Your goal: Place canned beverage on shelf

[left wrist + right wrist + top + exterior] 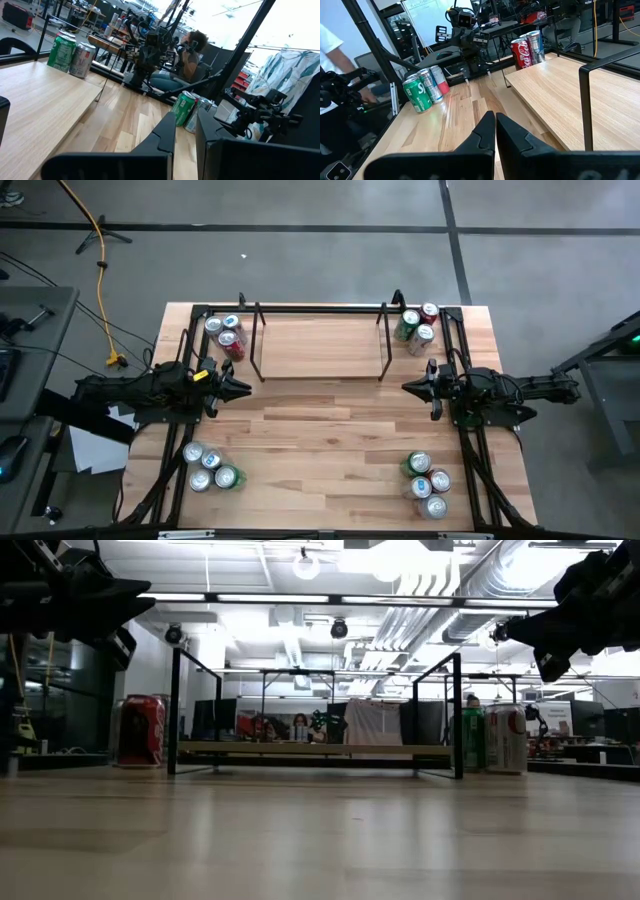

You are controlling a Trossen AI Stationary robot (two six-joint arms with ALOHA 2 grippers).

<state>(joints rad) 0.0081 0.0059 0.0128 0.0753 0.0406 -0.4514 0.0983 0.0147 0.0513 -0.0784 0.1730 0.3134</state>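
Observation:
The shelf (320,345), thin black rods on a light wood base, stands at the middle of the table's far side; it also shows in the low view (315,750). Canned beverages stand upright in clusters at the far left (226,335), far right (417,325), near left (208,467) and near right (427,477). My left gripper (243,388) hovers shut at the table's left side, pointing level toward the right. My right gripper (408,387) hovers shut at the right side, pointing left. Both hold nothing and are well above the tabletop (140,605) (505,632).
A black frame (190,310) edges the wooden table. Bare wood lies between the two grippers (325,430). A person sits beyond the table's right side (190,45), and another person stands beyond the near side.

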